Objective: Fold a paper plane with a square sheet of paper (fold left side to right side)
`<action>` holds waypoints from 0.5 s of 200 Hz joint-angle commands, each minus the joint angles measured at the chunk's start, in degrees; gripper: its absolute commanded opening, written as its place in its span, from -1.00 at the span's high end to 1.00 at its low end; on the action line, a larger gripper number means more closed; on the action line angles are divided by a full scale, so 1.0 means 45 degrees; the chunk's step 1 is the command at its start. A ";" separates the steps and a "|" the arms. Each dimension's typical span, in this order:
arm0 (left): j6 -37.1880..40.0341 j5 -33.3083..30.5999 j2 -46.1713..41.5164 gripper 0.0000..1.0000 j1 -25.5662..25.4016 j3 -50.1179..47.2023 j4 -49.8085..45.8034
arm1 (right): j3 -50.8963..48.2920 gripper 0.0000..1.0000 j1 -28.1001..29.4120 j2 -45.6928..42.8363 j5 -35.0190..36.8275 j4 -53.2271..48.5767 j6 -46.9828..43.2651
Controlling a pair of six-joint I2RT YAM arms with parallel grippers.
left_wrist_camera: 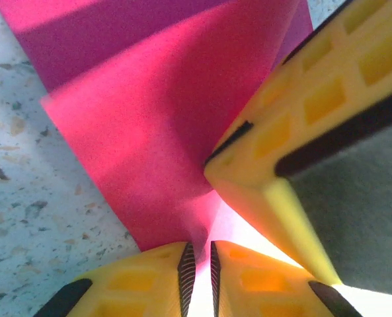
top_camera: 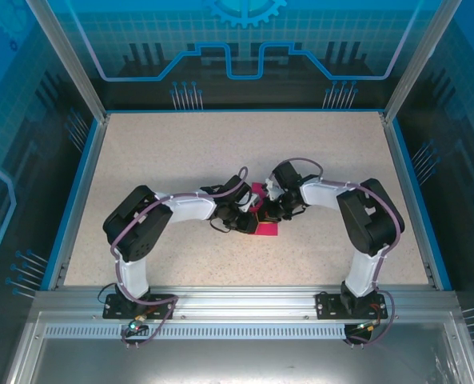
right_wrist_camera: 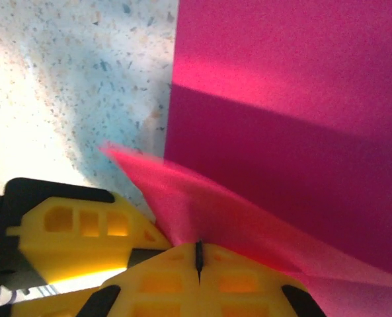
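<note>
Tearing is your risk: at the middle of the table [top_camera: 141,160], your right gripper [right_wrist_camera: 199,256] pinches a raised flap of the square sheet of paper [top_camera: 265,229] and your left gripper is still part open around a flap, so pulling them apart once both are shut could rip it or skew the crease.

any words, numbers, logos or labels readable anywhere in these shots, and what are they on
None: no text can be read in any view.
backdrop: a gear drawing and circuit-like lines, no letters.
square sheet of paper: plain pink, nothing printed.
left gripper and right gripper: plain yellow and black, no markings visible.
</note>
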 commanded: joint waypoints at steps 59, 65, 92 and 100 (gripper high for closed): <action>0.0243 -0.1027 0.1189 0.60 -0.0216 -0.0290 -0.1332 | 0.0381 1.00 -0.0539 0.0420 0.1342 -0.1823 -0.1275; 0.0238 -0.1029 0.1209 0.60 -0.0216 -0.0292 -0.1313 | 0.0443 1.00 -0.0640 0.0462 0.1400 -0.1886 -0.1353; 0.0232 -0.0999 0.1261 0.60 -0.0221 -0.0342 -0.1276 | 0.0828 1.00 -0.1044 0.0743 0.1548 -0.2226 -0.1720; 0.0233 -0.0998 0.1301 0.60 -0.0217 -0.0350 -0.1256 | 0.0954 1.00 -0.1172 0.0803 0.1599 -0.2354 -0.1820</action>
